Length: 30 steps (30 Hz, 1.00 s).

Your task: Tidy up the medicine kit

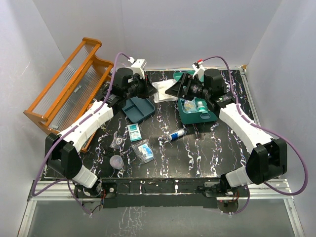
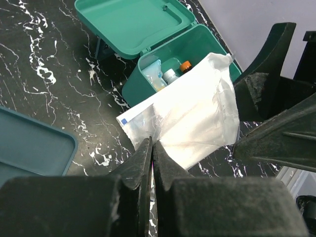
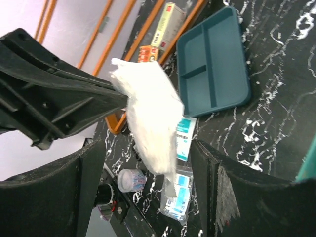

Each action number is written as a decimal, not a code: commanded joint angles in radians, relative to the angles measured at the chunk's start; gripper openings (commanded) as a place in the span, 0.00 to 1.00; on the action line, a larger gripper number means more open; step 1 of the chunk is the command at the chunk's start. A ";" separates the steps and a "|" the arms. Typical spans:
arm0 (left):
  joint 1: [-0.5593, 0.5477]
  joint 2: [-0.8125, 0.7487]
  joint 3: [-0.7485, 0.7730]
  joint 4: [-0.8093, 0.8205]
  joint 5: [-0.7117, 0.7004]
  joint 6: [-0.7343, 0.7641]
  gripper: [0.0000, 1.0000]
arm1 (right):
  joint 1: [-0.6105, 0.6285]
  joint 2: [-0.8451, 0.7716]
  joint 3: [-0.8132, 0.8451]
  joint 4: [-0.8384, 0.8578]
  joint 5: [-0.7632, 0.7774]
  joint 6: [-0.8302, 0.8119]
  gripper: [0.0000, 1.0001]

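Box [image 1: 196, 119] sits on the table [image 1: 217, 148] toward the far right, under the right arm. Its lid [image 2: 129, 23] is thrown open on the hinge, inner face up. In the box are an orange-capped vial [image 2: 185, 65], a grey-capped vial [image 2: 171, 75] and a clear sachet [image 2: 153, 71].

Tray [image 1: 138, 109] is out of the box. It lies flat on the table well to the box's left, compartments up.

Left gripper [image 2: 151, 146]: jaws pinched tight on the middle of one edge of a white pack [image 2: 192, 113]. The pack is held off the table, just left of the box.

Right gripper [image 3: 148, 148]: jaws wide, one finger on each side of the pack. I can see no contact with it.

Loose items on the near side of the box:
- A tube [image 1: 173, 136] lies just off its near-left corner.
- Farther left are a teal-white packet [image 1: 134, 132], a clear bag [image 1: 144, 151] and a small cup [image 1: 116, 162].

Orange rack [image 1: 69, 89] stands tilted, well left of the box, beyond the tray.
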 commanded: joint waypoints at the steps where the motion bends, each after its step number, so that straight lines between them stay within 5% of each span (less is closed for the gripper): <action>1: 0.001 -0.046 0.006 0.053 0.061 0.044 0.00 | 0.009 -0.001 0.036 0.147 -0.058 0.035 0.66; 6: 0.003 -0.050 -0.005 0.061 0.082 0.037 0.00 | 0.010 -0.001 0.005 0.208 -0.049 0.060 0.54; 13: 0.004 -0.056 -0.011 0.041 0.057 0.015 0.00 | 0.010 -0.019 -0.024 0.238 0.007 0.075 0.16; 19: 0.014 -0.057 -0.009 -0.019 -0.057 -0.019 0.37 | -0.019 -0.011 -0.013 0.181 0.025 0.058 0.10; 30: 0.070 -0.069 -0.086 -0.060 -0.151 -0.040 0.65 | -0.243 -0.016 0.003 -0.012 -0.068 -0.049 0.09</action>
